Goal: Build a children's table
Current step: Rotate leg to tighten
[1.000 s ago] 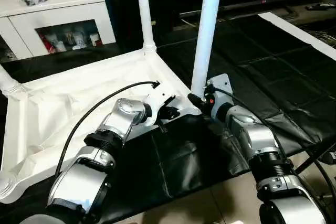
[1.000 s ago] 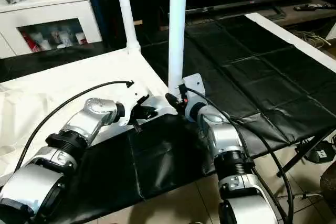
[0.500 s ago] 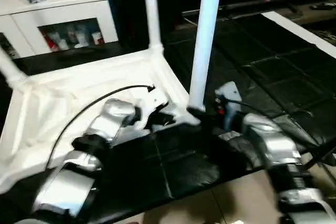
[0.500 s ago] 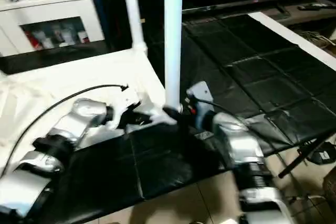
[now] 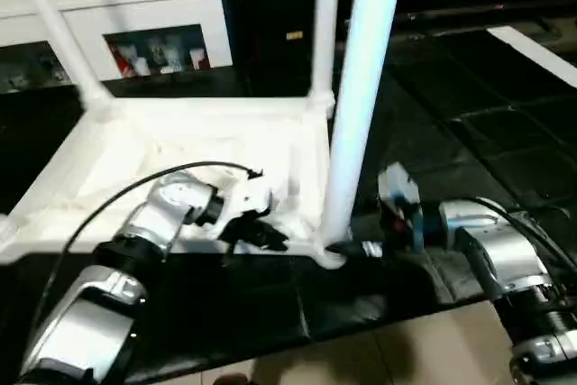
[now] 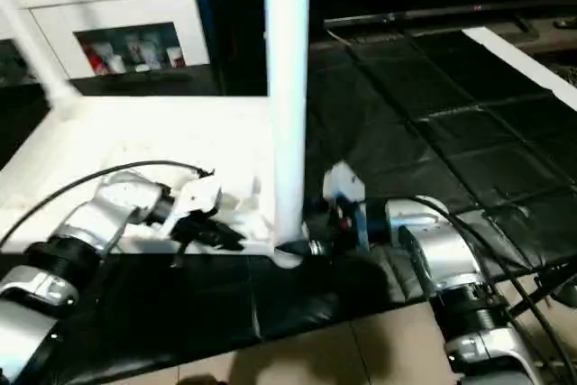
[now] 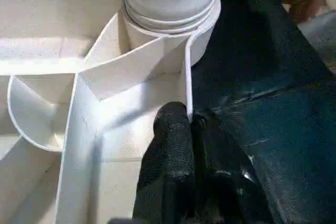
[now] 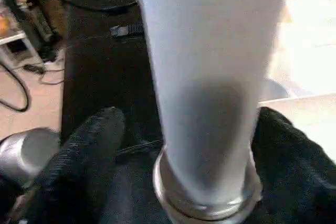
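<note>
Tabletop (image 5: 180,146) lies upside down on the black mat (image 5: 469,132), ribbed underside up. Three legs stand upright in corner sockets: near leg (image 5: 356,105) at the corner closest to me, far leg (image 5: 323,24) at the corner behind it, and a third leg (image 5: 54,29) at the far left corner.

My left gripper (image 7: 190,129) is closed on the tabletop's thin rim wall, one black finger (image 7: 168,156) inside the rim and the other outside against the mat. The grip sits just beside the near corner socket (image 7: 170,14), where the near leg's ringed base is seated.

My right gripper (image 8: 202,145) is at the base of the near leg, low down by the socket. One finger (image 8: 84,150) lies on one side of the leg and the other on the opposite side; the leg stands between them. Left-side finger looks slightly apart from the leg, so the leg is not yet gripped.

White cabinet (image 5: 135,15) with a glass-fronted shelf stands behind the mat, well apart from the work.
</note>
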{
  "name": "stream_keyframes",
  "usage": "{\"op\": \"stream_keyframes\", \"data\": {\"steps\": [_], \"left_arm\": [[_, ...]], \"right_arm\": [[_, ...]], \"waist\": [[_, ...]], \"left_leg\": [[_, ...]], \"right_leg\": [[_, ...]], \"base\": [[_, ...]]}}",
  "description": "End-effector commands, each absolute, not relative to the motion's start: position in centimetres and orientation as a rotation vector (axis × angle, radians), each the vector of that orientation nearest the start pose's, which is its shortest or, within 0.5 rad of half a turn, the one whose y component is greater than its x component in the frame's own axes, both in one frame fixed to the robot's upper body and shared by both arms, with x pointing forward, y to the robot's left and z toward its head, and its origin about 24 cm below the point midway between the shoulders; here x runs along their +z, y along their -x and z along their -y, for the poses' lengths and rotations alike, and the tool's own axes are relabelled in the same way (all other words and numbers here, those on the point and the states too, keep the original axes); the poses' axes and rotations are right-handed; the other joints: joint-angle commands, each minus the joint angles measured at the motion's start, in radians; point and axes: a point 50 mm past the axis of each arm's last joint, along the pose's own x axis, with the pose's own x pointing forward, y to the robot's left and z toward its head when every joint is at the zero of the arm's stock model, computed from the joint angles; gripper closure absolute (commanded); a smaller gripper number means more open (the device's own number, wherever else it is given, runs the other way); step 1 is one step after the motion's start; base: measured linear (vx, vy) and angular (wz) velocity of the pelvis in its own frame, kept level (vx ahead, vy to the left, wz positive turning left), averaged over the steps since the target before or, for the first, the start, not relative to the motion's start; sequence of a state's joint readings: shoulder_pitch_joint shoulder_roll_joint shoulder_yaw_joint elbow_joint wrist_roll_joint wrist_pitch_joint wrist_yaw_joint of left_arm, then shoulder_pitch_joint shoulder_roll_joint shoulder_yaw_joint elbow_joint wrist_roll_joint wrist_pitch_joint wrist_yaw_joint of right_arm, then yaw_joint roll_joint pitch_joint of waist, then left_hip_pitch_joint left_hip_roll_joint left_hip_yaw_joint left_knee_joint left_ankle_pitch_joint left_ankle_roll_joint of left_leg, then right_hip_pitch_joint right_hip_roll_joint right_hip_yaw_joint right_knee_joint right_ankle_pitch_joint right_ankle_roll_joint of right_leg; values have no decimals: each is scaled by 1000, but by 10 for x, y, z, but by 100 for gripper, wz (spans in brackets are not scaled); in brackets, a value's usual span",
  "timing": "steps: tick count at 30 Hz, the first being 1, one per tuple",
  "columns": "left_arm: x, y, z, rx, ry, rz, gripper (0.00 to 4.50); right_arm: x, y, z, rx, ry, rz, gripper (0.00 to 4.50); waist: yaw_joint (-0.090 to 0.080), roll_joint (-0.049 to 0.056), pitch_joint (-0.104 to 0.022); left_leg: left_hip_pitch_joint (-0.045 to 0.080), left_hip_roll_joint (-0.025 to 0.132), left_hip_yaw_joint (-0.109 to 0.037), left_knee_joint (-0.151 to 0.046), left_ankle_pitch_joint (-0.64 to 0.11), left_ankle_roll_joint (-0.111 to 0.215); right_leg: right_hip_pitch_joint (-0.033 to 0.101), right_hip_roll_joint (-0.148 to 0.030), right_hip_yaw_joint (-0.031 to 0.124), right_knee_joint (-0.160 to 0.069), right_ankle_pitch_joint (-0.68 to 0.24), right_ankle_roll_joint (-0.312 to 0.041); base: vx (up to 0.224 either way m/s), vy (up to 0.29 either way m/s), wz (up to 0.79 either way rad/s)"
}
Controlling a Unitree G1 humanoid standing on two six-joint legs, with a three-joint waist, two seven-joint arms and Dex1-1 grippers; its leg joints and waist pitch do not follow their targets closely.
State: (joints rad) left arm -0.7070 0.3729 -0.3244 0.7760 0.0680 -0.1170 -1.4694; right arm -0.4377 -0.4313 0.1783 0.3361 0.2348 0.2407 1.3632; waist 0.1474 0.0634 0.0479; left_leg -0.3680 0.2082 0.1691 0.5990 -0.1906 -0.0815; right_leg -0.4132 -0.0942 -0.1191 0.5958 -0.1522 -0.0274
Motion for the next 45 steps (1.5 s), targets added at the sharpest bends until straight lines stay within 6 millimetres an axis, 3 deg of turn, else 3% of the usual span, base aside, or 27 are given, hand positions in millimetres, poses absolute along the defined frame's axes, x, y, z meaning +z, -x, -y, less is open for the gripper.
{"op": "stream_keyframes", "data": {"steps": [1, 6, 8, 11, 12, 18, 27, 29, 30, 31, 33, 34, 36, 38, 39, 40, 41, 43, 45], "left_arm": [[69, -316, -125, -1712, -575, -414, 450], [69, -315, -127, -1725, -579, -417, 450], [68, -314, -128, -1729, -582, -417, 450], [67, -313, -130, -1732, -590, -420, 450], [67, -313, -130, -1731, -592, -420, 450], [67, -313, -129, -1729, -593, -420, 450], [63, -317, -124, -1662, -570, -429, 450], [62, -322, -121, -1595, -530, -436, 450], [62, -324, -120, -1561, -508, -438, 450], [62, -327, -117, -1517, -491, -447, 450], [62, -333, -111, -1438, -459, -459, 450], [62, -337, -106, -1393, -438, -460, 450], [64, -343, -98, -1320, -404, -454, 450], [66, -351, -88, -1225, -369, -435, 450], [68, -354, -83, -1179, -355, -428, 450], [72, -361, -75, -1081, -321, -404, 450], [73, -362, -73, -1062, -315, -399, 450], [76, -366, -66, -988, -297, -376, 450], [77, -367, -62, -973, -296, -368, 450]], "right_arm": [[71, -288, 149, 1502, 98, -352, 95], [72, -289, 150, 1508, 99, -350, 125], [73, -289, 149, 1523, 97, -353, 163], [73, -289, 148, 1544, 88, -359, 168], [73, -289, 148, 1547, 85, -360, 196], [73, -288, 148, 1557, 74, -367, 239], [70, -282, 146, 1541, 28, -350, 252], [69, -285, 141, 1467, -4, -326, 252], [67, -287, 138, 1419, -18, -319, 252], [65, -291, 134, 1340, -6, -310, 252], [61, -302, 123, 1168, -18, -304, 252], [61, -306, 116, 1106, -47, -296, 252], [60, -312, 105, 1035, -88, -298, 252], [57, -318, 92, 963, -85, -317, 252], [55, -320, 86, 931, -76, -326, 252], [53, -325, 74, 865, -69, -333, 252], [53, -326, 72, 851, -66, -335, 252], [51, -332, 60, 768, -43, -349, 252], [51, -334, 52, 751, -31, -347, 252]], "waist": [[-2, -14, -74], [-2, -12, -77], [-1, -14, -78], [-1, -17, -78], [-1, -17, -78], [0, -11, -78], [4, -7, -80], [7, -3, -78], [5, 4, -76], [3, -1, -73], [-8, 2, -69], [-19, 6, -67], [-35, -2, -64], [-56, 5, -62], [-64, 5, -61], [-73, 12, -63], [-85, 8, -64], [-91, 6, -70], [-97, 10, -72]], "left_leg": [[9, 24, 0, -66, -176, 73], [5, 26, -2, -65, -150, 76], [4, 26, -2, -64, -144, 79], [3, 26, -1, -63, -138, 82], [4, 26, -1, -63, -138, 83], [5, 26, -1, -63, -145, 78], [8, 26, -1, -62, -155, 73], [11, 27, -1, -64, -169, 67], [10, 26, 0, -64, -175, 65], [11, 24, -1, -66, -194, 52], [12, 20, -2, -70, -215, 25], [17, 13, -6, -71, -248, 8], [11, 6, -8, -73, -252, 5], [17, 3, -8, -72, -272, 14], [15, 3, -8, -71, -276, 13], [12, -1, -13, -71, -280, 7], [6, -2, -13, -72, -266, 11], [10, -5, -11, -69, -240, 25], [1, -1, -12, -71, -209, 41]], "right_leg": [[63, -60, 53, -72, -298, -174], [63, -60, 53, -68, -277, -173], [63, -60, 52, -66, -268, -176], [64, -60, 52, -64, -263, -177], [63, -60, 53, -64, -261, -177], [62, -59, 53, -67, -266, -175], [64, -58, 52, -66, -247, -183], [61, -58, 52, -70, -269, -177], [60, -56, 53, -70, -274, -178], [60, -56, 51, -77, -312, -166], [59, -55, 49, -82, -375, -142], [59, -58, 42, -92, -453, -120], [68, -55, 35, -103, -513, -79], [62, -54, 31, -112, -534, -73], [60, -52, 31, -113, -532, -74], [69, -53, 25, -110, -534, -71], [69, -51, 24, -111, -509, -72], [69, -51, 26, -113, -466, -85], [73, -50, 28, -103, -404, -110]], "base": [[0, 0, 0], [0, 0, 0], [0, 0, 0], [0, 0, 0], [0, 0, 0], [0, 0, 0], [0, 0, 0], [0, 0, 0], [0, 0, 0], [0, 0, 0], [0, 0, 0], [0, 0, 0], [0, 0, 0], [0, 0, 0], [0, 0, 0], [0, 0, 0], [0, 0, 0], [0, 0, 0], [0, 0, 0]]}}
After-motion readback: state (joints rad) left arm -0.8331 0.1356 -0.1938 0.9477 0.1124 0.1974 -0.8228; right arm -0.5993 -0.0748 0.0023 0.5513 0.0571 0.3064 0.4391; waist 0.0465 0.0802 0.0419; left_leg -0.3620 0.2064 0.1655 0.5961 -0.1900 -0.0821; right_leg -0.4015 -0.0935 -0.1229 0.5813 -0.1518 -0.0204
